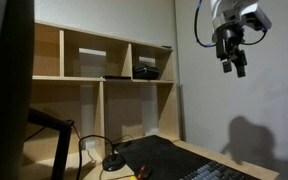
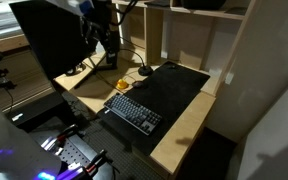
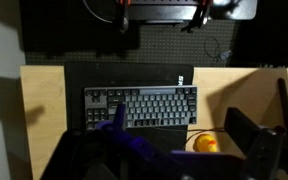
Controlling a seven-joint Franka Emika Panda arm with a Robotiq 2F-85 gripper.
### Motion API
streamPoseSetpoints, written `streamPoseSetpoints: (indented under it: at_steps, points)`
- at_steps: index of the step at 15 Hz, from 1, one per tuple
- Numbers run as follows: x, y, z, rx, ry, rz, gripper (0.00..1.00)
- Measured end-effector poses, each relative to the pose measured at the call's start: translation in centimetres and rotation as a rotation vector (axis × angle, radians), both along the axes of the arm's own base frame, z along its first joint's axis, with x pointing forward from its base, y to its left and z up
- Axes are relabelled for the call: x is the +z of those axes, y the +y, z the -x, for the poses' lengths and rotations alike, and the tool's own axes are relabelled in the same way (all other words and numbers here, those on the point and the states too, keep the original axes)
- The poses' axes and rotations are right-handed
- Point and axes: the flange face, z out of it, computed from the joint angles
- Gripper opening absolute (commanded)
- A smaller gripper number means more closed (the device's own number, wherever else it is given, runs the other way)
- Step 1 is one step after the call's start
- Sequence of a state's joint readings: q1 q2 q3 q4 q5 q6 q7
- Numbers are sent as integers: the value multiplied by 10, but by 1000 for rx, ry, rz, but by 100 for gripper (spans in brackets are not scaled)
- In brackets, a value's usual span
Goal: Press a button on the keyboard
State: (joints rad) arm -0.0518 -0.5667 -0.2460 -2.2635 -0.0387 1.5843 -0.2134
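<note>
The keyboard [image 3: 141,105] is flat and black with rows of greyish keys. It lies on a black desk mat [image 3: 89,76] on the wooden desk, and it shows in both exterior views [image 2: 134,110] [image 1: 220,172]. My gripper [image 1: 232,64] hangs high above the desk, well clear of the keyboard, with its fingers apart and nothing between them. In the wrist view the two fingers [image 3: 178,119] frame the keyboard's right end from far above. In an exterior view the gripper [image 2: 104,45] is beside the desk's far end.
A small yellow duck [image 3: 205,143] sits on the desk just off the keyboard's edge. A small round black device with a cable [image 2: 144,71] stands at the mat's end. Wooden shelves [image 1: 104,78] back the desk. A dark monitor [image 2: 54,35] stands nearby.
</note>
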Motion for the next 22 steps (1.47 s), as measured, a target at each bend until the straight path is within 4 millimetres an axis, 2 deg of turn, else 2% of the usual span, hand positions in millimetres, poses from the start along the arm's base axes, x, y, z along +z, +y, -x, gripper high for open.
streamPoseSetpoints:
  at_steps: [3,5,7,10,12,17,20,22]
  points:
    - [-75,10,-30,-120,75,-113,100]
    - [-117,17,-38,-167,148,-172,100]
    - [-130,18,-42,-178,178,-185,100]
    - [-127,17,-41,-183,171,-185,100]
    - [-134,23,-41,-179,187,-183,100]
    - [-189,46,-31,-250,246,-142,100]
    - [-217,39,-24,-372,219,-96,100]
    - [-220,34,-21,-396,215,-94,100]
